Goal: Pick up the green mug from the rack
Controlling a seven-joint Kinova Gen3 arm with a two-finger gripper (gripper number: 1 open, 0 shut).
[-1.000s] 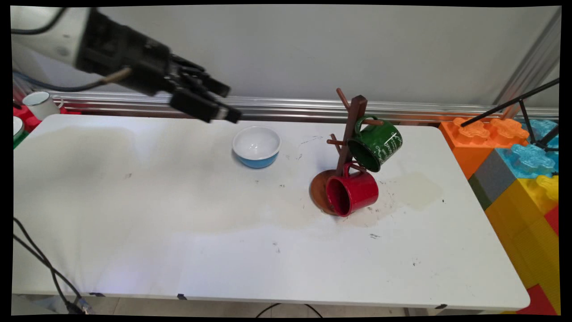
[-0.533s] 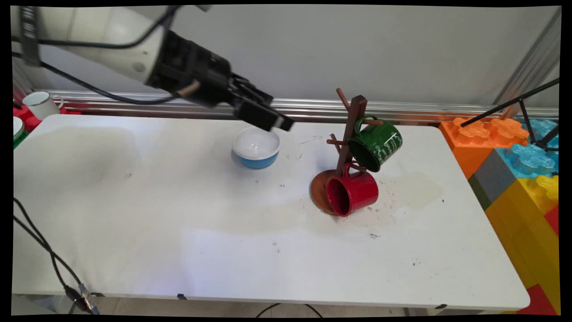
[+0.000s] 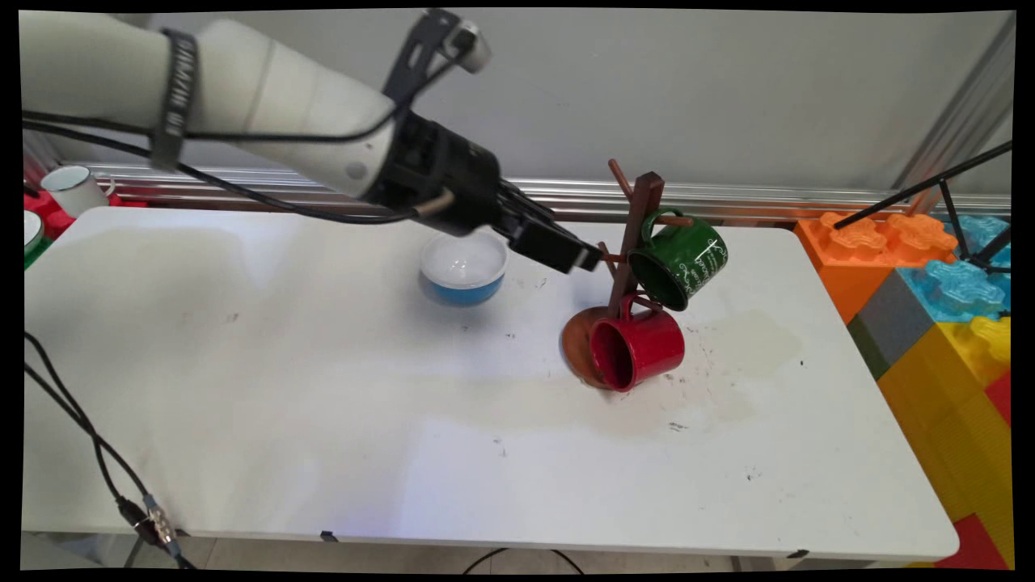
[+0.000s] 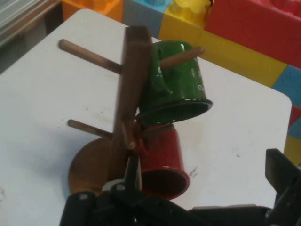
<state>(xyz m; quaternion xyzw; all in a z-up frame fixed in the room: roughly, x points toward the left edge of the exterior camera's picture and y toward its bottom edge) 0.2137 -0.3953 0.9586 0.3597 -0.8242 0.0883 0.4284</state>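
Two mugs share the wooden mug rack [image 3: 639, 234] that stands right of the table's [image 3: 323, 388] middle. The green mug [image 3: 679, 263] hangs by its handle from an upper peg on the rack's right side. The red mug [image 3: 639, 347] sits lower, its handle at a bottom peg and its body down by the round base, mouth turned to the near left. The pegs on the rack's left side are bare.

The jaws now hover just left of the rack, level with its middle peg and close to that peg's tip, though we cannot tell whether they touch it. In the hand view the two black fingers stand wide apart with nothing between them, and the rack and both mugs fill the picture straight ahead.

Over the last second the arm [image 3: 267, 97] has moved a short way to the right. It has passed above the blue bowl [image 3: 463, 271], which has not moved and now lies under the wrist. Neither the rack nor the mugs have shifted.

Coloured toy blocks [image 3: 930, 307] are stacked off the table's right end, and a white mug [image 3: 73, 187] stands beyond its far left corner.
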